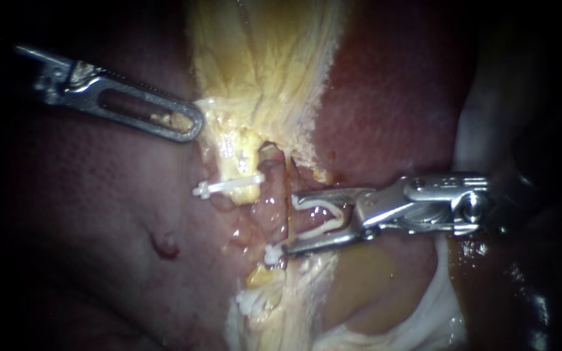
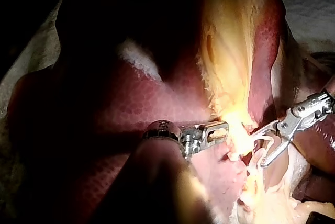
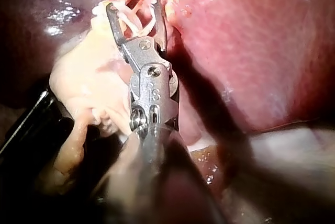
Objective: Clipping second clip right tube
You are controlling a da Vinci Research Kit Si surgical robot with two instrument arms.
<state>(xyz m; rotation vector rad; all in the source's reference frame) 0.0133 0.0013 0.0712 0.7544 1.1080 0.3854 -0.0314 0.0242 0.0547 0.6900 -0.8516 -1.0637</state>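
My right instrument (image 1: 289,222) comes in from the right, its jaws wide apart and carrying an open white clip (image 1: 323,227). The jaw tips stand above and below a thin reddish tube (image 1: 287,182), which crosses their mouth. The right wrist view shows the right instrument (image 3: 132,5) the same way. A closed white clip (image 1: 227,188) sits across yellow tissue to the left. Another white clip (image 1: 272,255) lies by the lower jaw tip. My left instrument (image 1: 193,123), also seen as the left instrument (image 2: 222,127), has its slotted jaws shut on the edge of the yellow-white tissue (image 1: 261,58).
Dark red liver (image 1: 99,214) fills the left and the upper right, with a small red nick (image 1: 164,246). Pale tissue (image 1: 424,312) lies below my right instrument. White cloth (image 1: 482,110) shows at the far right. A black bar (image 3: 31,114) lies beside my right shaft.
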